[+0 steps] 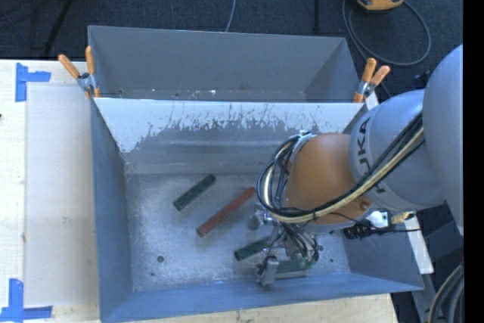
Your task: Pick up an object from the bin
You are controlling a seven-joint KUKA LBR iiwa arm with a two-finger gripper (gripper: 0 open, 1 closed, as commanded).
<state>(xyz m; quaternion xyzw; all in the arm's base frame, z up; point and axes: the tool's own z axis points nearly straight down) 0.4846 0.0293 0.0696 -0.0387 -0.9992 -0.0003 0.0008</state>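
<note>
The arm [423,140] comes in from the right of the frame, and its orange cover [321,170] hangs over the right part of the bin [110,238]. Below the cover, the gripper [286,262] is down at the bin floor, near the lower wall and right of the frame's middle. Whether it is open or closed cannot be told, since cables and its own body hide the tips. A short green bar [248,252] lies flat just to its left, with its right end running in under the gripper; it is unclear whether the bar is gripped. Up and to the left, apart from the gripper, a red-brown bar [225,211] lies slanted on the floor. A dark green bar [194,191] lies beyond it at much the same slant, apart from it.
</note>
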